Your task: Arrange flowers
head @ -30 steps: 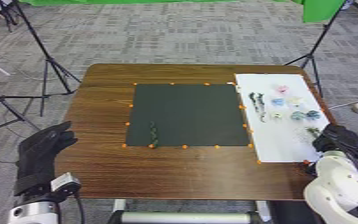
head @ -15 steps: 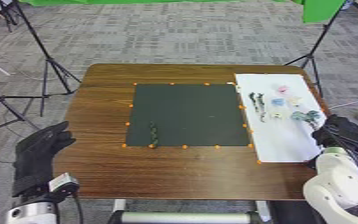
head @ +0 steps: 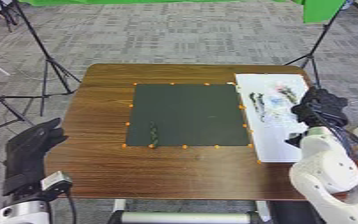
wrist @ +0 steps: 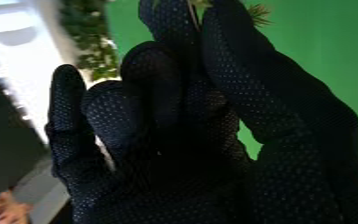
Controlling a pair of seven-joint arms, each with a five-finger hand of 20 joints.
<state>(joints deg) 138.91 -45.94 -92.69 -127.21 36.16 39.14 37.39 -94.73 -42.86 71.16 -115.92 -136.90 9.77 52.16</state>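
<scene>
My right hand [head: 321,106] is over the right edge of the white sheet [head: 275,150], its fingers pinching a thin green sprig [head: 287,93]. The right wrist view has this hand [wrist: 158,165] with thumb and a finger together at a stem; needle-like green bits of the sprig [wrist: 260,15] stick out beside the tips. Pale flowers [head: 280,113] lie on the sheet, partly hidden by the sprig and hand. Dark twisted stems [head: 257,104] lie left of them. On the black mat [head: 189,110], one dark green stem [head: 154,134] lies near the lower left. My left hand [head: 31,150] is closed beside the table's left edge.
Orange markers [head: 185,146] line the edges of the mat. The brown table [head: 175,175] extends around it. Black tripod legs [head: 49,65] stand beyond the table on both sides.
My right hand has moved forward and slightly left from the sheet's near right edge, carrying the sprig over the flowers. The left hand has shifted slightly left.
</scene>
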